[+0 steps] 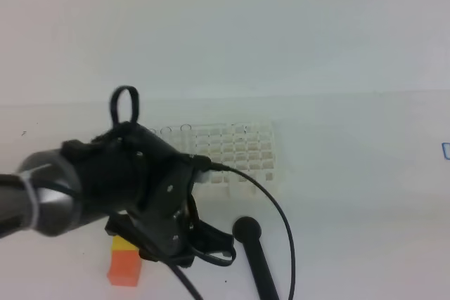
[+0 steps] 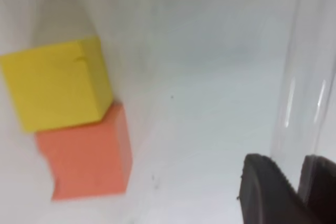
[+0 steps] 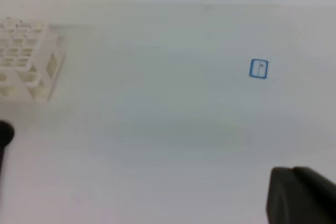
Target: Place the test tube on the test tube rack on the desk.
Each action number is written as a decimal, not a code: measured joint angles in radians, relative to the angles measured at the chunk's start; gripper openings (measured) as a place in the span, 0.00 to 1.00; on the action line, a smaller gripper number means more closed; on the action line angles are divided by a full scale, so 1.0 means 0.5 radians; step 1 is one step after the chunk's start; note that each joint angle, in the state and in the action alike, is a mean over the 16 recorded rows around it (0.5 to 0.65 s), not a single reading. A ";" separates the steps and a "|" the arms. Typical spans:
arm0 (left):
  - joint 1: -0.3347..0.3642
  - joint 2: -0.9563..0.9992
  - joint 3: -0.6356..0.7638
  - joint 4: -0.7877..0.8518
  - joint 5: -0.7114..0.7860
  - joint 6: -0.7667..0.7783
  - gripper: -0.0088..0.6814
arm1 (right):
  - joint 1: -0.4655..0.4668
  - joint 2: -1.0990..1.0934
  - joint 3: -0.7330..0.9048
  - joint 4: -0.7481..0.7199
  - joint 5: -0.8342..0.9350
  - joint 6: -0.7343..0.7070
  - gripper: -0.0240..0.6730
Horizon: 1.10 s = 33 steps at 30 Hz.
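clear glossy glass test tube (image 2: 307,77), white plastic test tube rack (image 1: 235,152), matt smooth white desk (image 3: 168,129)

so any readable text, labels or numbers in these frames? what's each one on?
No readable text in any view.
Small blue square mark on the desk: something inside it, too small and blurred to read.
Test tube rack, yellow-and-orange block, black stick: no markings visible.
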 joint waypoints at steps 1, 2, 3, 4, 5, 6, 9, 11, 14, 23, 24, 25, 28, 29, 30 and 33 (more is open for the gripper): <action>0.000 -0.060 -0.006 0.005 0.018 -0.008 0.01 | 0.000 0.000 0.000 0.017 -0.007 0.000 0.03; 0.000 -0.123 -0.012 0.007 0.034 -0.013 0.01 | 0.000 0.000 0.000 0.036 -0.016 0.000 0.03; 0.000 -0.191 -0.017 0.007 0.048 -0.016 0.01 | 0.000 0.000 0.000 0.057 -0.026 -0.001 0.03; 0.000 -0.262 -0.021 0.006 0.059 -0.019 0.01 | 0.000 0.000 0.000 0.082 -0.038 -0.001 0.03; 0.000 -0.336 -0.024 0.005 0.068 -0.022 0.01 | 0.000 0.000 0.000 0.110 -0.050 -0.001 0.03; 0.000 -0.413 -0.026 0.004 0.075 -0.025 0.01 | 0.000 0.000 0.000 0.143 -0.064 -0.004 0.03; 0.000 -0.652 -0.028 0.003 0.078 -0.034 0.01 | 0.000 0.000 0.000 0.285 -0.110 -0.042 0.03; 0.000 -0.812 -0.026 0.003 0.063 -0.038 0.01 | 0.000 0.000 0.000 0.418 -0.140 -0.113 0.03; 0.000 -1.044 -0.008 0.003 -0.001 -0.043 0.01 | 0.000 0.000 0.000 0.684 -0.181 -0.311 0.03; 0.000 -1.655 0.340 0.010 -0.616 -0.029 0.01 | 0.000 0.058 0.000 1.818 -0.120 -1.405 0.03; 0.000 -1.712 0.412 0.012 -0.728 -0.024 0.01 | 0.000 0.074 0.000 1.939 -0.089 -1.545 0.03; 0.000 -1.767 0.490 0.015 -0.848 -0.018 0.01 | 0.000 0.092 0.000 2.052 -0.054 -1.679 0.03; 0.000 -1.910 0.759 0.023 -1.242 -0.001 0.01 | 0.002 0.156 0.000 2.335 0.067 -2.032 0.03; 0.000 -1.950 0.855 0.025 -1.376 0.006 0.01 | 0.005 0.180 0.000 2.407 0.112 -2.129 0.03; 0.000 -1.986 0.951 0.028 -1.511 0.014 0.01 | 0.010 0.206 0.000 2.468 0.157 -2.215 0.03; 0.000 -2.066 1.231 0.035 -1.892 0.056 0.01 | 0.032 0.287 -0.002 2.584 0.291 -2.421 0.03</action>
